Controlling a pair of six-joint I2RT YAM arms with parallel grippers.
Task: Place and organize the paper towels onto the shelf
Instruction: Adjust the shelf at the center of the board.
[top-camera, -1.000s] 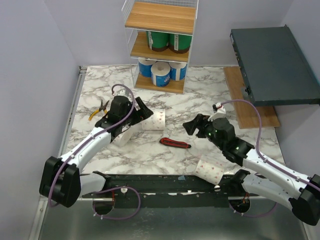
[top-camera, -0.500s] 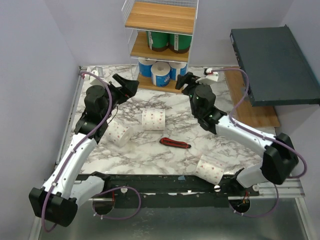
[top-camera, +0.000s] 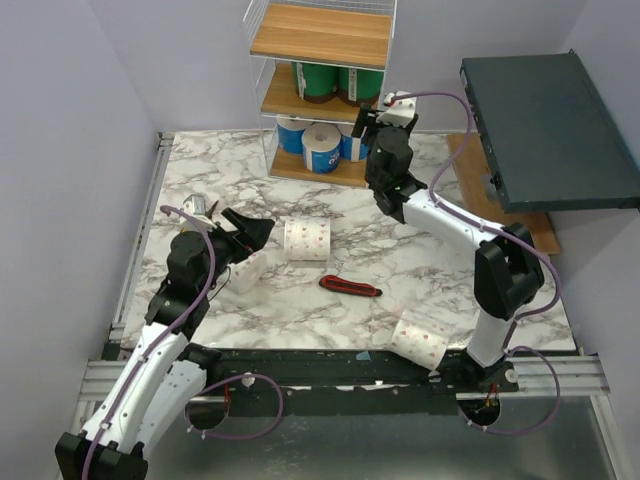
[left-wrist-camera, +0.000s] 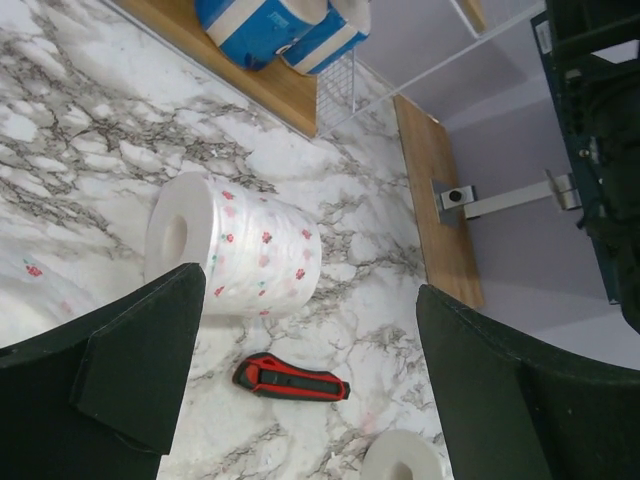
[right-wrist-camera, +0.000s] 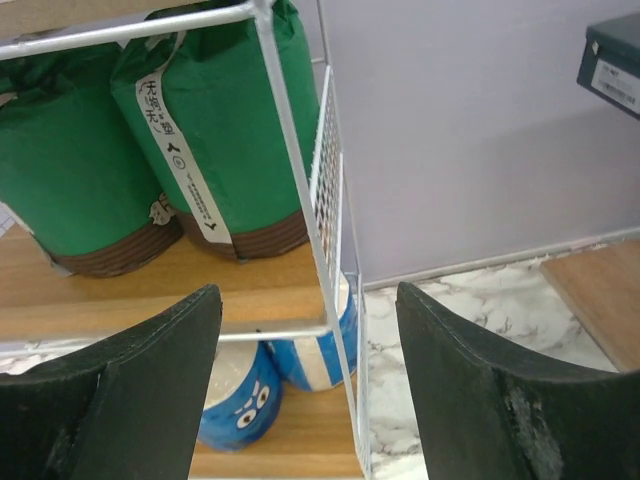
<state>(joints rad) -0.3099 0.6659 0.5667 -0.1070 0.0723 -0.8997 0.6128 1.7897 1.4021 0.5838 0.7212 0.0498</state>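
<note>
Currently the left gripper (left-wrist-camera: 310, 295) gapes near a dotted roll (left-wrist-camera: 255, 250) (lying on the desk (top-camera: 420, 270)); the right gripper (right-wrist-camera: 308, 296), likewise apart, faces the shelf (top-camera: 320, 35).

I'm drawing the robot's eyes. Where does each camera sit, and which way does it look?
Top external: above and behind, looking down on marble table and shelf; left arm and right arm show.
Left wrist: low, facing a dotted roll and utility knife past the open left gripper.
Right wrist: raised at the shelf, facing green-wrapped rolls through the open right gripper.
Shared: top and left wrist both show roll and knife.
</note>
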